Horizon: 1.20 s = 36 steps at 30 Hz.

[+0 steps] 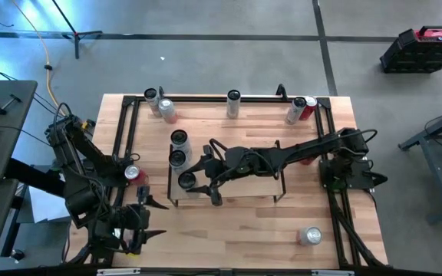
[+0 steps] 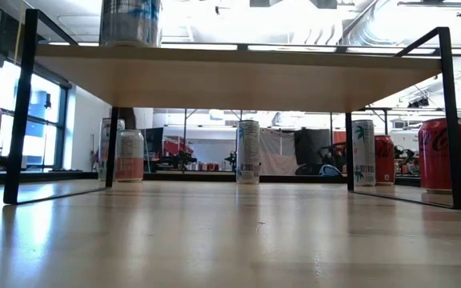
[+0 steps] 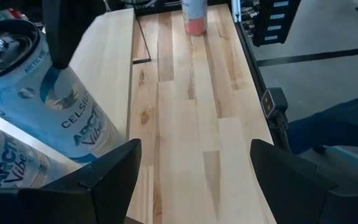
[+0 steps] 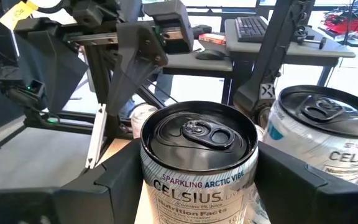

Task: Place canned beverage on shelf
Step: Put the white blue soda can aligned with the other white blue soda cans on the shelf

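Three white-and-blue Celsius cans stand in a row along the left end of the shelf (image 1: 240,182), a low light-wood board on thin black wire end frames near the middle of the table (image 1: 244,222). The nearest of the row, the front can (image 1: 186,182), sits upright at the shelf's front left corner, and the right end effector (image 1: 198,182) reaches across the board from the right but has not yet closed on it, one dark finger on each side of its body. In the right wrist view this can (image 4: 199,155) fills the gap between the fingers, pull tab up, with the middle can (image 4: 325,127) just beside it. The middle can (image 1: 177,159) and the far can (image 1: 179,138) stand behind it, close together.

The left end effector (image 1: 150,217) hovers near the table's front left corner, well apart from the shelf, its fingers spread and holding nothing. A red can (image 1: 133,174) stands just beside the left arm. More cans line the table's far edge, and one silver can (image 1: 310,235) stands near the front right.
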Each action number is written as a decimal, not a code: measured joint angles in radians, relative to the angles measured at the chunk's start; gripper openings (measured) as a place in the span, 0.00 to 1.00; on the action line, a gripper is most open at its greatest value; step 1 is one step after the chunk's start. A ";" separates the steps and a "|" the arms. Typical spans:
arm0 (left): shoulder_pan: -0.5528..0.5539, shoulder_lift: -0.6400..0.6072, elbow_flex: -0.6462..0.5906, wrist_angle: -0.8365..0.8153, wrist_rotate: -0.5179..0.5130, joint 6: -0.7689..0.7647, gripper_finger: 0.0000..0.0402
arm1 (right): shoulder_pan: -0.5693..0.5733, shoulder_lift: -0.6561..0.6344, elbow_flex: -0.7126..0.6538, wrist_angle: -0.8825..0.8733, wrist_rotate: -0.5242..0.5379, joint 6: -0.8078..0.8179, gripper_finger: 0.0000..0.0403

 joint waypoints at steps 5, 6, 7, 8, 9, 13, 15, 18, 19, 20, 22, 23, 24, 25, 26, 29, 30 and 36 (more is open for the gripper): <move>0.000 0.000 0.000 0.000 -0.013 0.000 0.72 | -0.008 0.000 0.000 -0.002 0.000 0.003 0.61; 0.000 0.000 0.000 0.000 -0.013 0.000 0.72 | -0.010 0.000 0.000 -0.002 -0.001 0.004 0.61; 0.002 0.000 0.000 0.000 -0.012 0.001 0.72 | -0.011 0.000 0.000 -0.002 -0.001 0.004 0.61; 0.006 0.000 0.000 0.000 -0.012 0.008 0.72 | -0.013 0.000 0.000 -0.002 -0.001 0.004 0.61; 0.008 0.000 0.000 0.000 -0.012 0.009 0.72 | -0.015 0.000 0.000 -0.002 0.000 0.004 0.61; 0.028 -0.001 0.000 -0.001 -0.019 0.012 0.72 | -0.017 0.000 0.000 -0.002 0.000 0.008 0.61; 0.039 -0.003 0.000 -0.001 -0.027 0.013 0.72 | -0.017 0.000 0.000 -0.003 0.000 0.001 0.61; 0.049 -0.016 0.000 0.000 -0.028 0.026 0.72 | -0.017 0.000 0.000 -0.003 0.000 -0.018 0.61; 0.053 -0.022 0.000 0.000 -0.028 0.030 0.72 | -0.017 0.000 0.000 -0.002 0.000 -0.019 0.61; 0.057 -0.028 0.000 0.000 -0.024 0.039 0.72 | -0.017 0.000 0.000 -0.002 0.000 -0.019 0.62; 0.059 -0.042 0.000 0.009 -0.018 0.061 0.72 | -0.017 0.000 0.000 -0.002 0.000 -0.019 0.64; 0.059 -0.049 0.000 0.020 -0.018 0.076 0.72 | -0.017 0.000 0.000 -0.002 0.000 -0.019 0.66; 0.059 -0.057 0.000 0.027 -0.020 0.091 0.72 | -0.017 0.000 0.000 -0.003 0.000 -0.019 0.68; 0.059 -0.066 0.000 0.028 -0.026 0.102 0.72 | -0.017 0.000 0.000 -0.003 0.000 -0.019 0.70; 0.059 -0.074 0.000 0.029 -0.035 0.106 0.72 | -0.017 0.000 0.000 -0.003 0.001 -0.019 0.73; 0.059 -0.091 0.000 0.029 -0.056 0.122 0.72 | -0.017 -0.001 0.001 -0.003 0.001 -0.024 0.77; 0.059 -0.095 0.000 0.029 -0.060 0.123 0.72 | -0.017 -0.001 0.004 -0.005 0.001 -0.027 0.78; 0.059 -0.099 0.000 0.014 -0.067 0.124 0.72 | -0.017 -0.004 0.046 -0.037 0.001 -0.044 0.79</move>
